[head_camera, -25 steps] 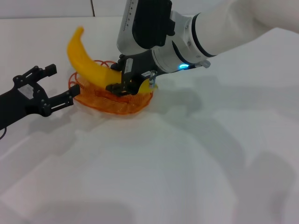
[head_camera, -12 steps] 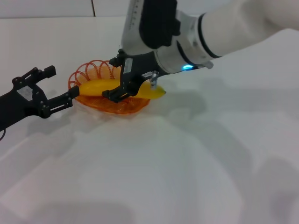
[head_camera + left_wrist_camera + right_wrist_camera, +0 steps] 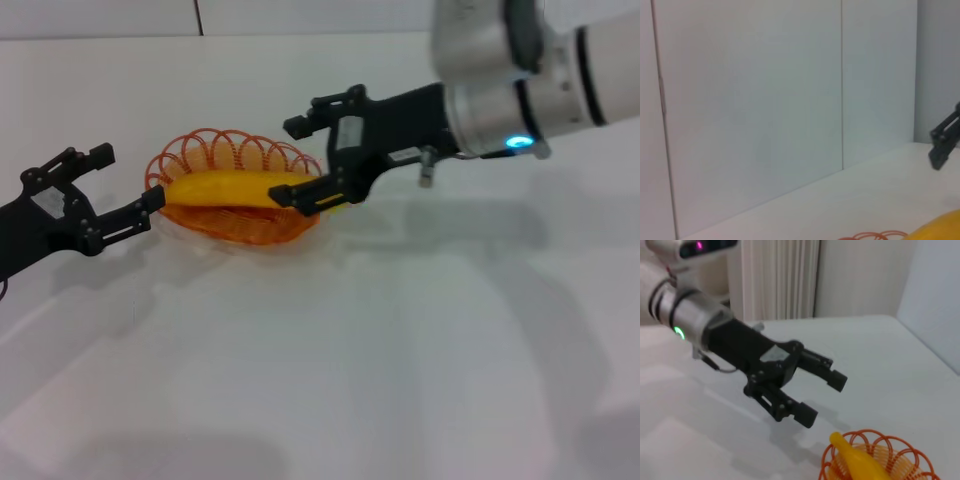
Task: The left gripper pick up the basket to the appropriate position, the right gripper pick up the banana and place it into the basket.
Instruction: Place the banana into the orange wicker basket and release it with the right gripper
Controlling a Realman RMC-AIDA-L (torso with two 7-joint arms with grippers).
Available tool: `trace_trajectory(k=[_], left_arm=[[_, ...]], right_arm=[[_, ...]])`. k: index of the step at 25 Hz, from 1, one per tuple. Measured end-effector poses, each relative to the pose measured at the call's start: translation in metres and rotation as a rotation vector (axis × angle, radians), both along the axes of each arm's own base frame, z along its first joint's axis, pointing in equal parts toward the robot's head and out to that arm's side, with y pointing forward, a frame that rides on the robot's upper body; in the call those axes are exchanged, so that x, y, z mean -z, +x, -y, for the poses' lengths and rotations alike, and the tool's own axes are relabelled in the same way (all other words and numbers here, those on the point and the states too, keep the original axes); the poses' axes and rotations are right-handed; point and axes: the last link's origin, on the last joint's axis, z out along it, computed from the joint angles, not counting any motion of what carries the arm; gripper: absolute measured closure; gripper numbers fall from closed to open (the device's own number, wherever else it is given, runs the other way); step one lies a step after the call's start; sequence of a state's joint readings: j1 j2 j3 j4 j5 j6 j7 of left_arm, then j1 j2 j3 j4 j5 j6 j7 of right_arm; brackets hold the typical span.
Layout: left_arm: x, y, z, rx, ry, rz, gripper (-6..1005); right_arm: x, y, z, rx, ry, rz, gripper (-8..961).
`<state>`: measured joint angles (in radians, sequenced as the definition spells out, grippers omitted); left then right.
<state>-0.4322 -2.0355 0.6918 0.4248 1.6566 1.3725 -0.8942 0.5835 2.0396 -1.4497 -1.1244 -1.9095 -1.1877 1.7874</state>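
The orange wire basket (image 3: 228,143) stands on the white table at centre left. The yellow banana (image 3: 225,187) lies flat in it, its right end sticking over the rim. My right gripper (image 3: 289,161) is open just right of the basket, its lower finger by the banana's right end and holding nothing. My left gripper (image 3: 125,177) is open at the basket's left side, one finger close to the rim. The right wrist view shows the left gripper (image 3: 825,400) open beside the basket (image 3: 905,452) and the banana (image 3: 855,461). The left wrist view shows a bit of the banana (image 3: 942,227).
The white table (image 3: 380,340) runs wide in front and to the right. A white panelled wall (image 3: 765,100) rises behind it. A black fingertip (image 3: 944,142) shows at the edge of the left wrist view.
The banana dropped from tilted upright to lying flat in the basket. My right gripper let go of it, opened and drew back to the right. The left gripper stayed put.
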Motion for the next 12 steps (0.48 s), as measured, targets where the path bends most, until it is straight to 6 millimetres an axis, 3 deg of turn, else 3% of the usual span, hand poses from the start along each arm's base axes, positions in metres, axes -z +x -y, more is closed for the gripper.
trace_trajectory(k=[12], left_arm=[[-0.001, -0.003, 0.002, -0.009, 0.005, 0.001, 115]], right_arm=[[-0.026, 0.07, 0.018, 0.078, 0.0, -0.178, 119]])
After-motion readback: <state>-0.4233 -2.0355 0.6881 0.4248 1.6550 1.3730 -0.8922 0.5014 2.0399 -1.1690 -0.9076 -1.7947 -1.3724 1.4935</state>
